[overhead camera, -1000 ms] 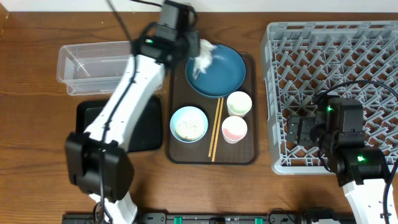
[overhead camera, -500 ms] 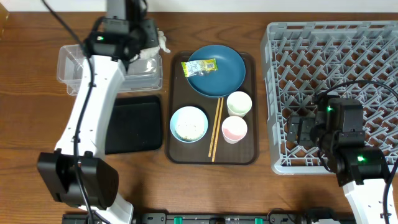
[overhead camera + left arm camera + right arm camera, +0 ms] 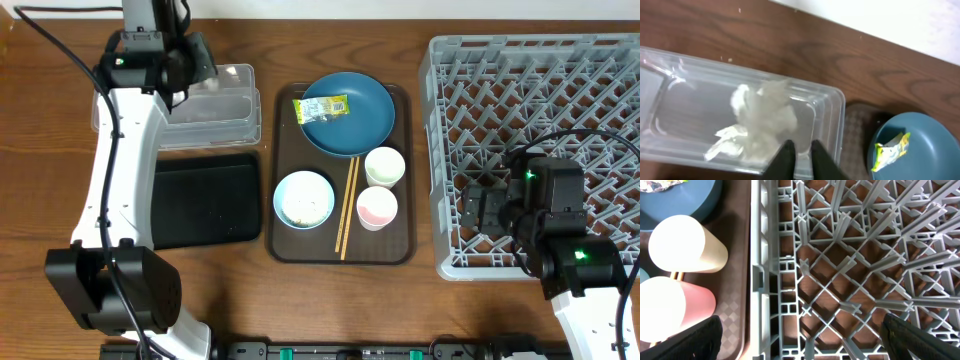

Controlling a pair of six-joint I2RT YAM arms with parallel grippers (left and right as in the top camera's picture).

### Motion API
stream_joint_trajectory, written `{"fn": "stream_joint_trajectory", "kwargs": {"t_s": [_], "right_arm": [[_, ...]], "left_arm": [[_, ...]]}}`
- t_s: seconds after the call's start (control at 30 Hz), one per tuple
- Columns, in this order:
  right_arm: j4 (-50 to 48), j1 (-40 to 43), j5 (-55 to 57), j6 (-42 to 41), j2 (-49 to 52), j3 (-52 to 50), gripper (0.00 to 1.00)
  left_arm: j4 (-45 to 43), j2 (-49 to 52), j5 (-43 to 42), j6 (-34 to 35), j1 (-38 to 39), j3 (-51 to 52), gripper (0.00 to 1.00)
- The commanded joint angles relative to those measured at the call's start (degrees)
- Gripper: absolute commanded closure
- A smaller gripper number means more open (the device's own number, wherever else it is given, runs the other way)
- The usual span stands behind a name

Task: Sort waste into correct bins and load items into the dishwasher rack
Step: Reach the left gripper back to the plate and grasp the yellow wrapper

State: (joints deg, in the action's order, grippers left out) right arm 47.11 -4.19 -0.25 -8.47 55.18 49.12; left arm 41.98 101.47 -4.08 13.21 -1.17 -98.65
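Note:
My left gripper hangs over the clear tub. In the left wrist view its fingers are just opening and have let go of the crumpled white tissue, which drops blurred into the tub. The yellow-green wrapper lies on the dark blue dish. The white bowl holds rice scraps. Two cups and the chopsticks lie beside it. My right gripper is open and empty over the left edge of the grey rack.
The dishes sit on a brown serving tray in the middle. The flat black tray lies left of it, below the tub. The rack fills the right side; my right arm base stands at the front right.
My left gripper lifted the tissue off the blue dish, uncovering the wrapper, and carried it left to above the clear tub. The right arm has not moved.

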Motion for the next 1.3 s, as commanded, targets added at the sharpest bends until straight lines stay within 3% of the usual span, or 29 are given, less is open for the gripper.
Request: {"fn": "stream_joint_trajectory", "kwargs": {"t_s": [0.0,0.03,0.23,0.5,0.8,1.27], "right_arm": [[0.02,0.52,-0.02,0.85,0.02,1.18,0.01],[0.04,0.52,-0.02,0.85,0.02,1.18,0.01],[0.04,0.52,-0.02,0.85,0.02,1.18,0.01],[0.04,0.52,-0.02,0.85,0.02,1.18,0.01],[0.07,0.52,-0.02,0.85,0.02,1.18,0.01],[0.07,0.52,-0.02,0.85,0.02,1.18,0.01]], "left_arm": [[0.98,0.50,0.28,-0.31,-0.09,0.94,0.68],[1.29,0.50,0.28,-0.31,-0.09,0.94,0.59],[0.90,0.48,-3.43,-1.07,1.60,0.94,0.54],[-1.75,1.53,-7.28,-9.38,9.79,0.94,0.41],[-1.27,8.63,-7.28,-9.29,15.78,0.94,0.38],[-0.66,18.10,-7.26,-8.68,16.52,0.94,0.37]]}}
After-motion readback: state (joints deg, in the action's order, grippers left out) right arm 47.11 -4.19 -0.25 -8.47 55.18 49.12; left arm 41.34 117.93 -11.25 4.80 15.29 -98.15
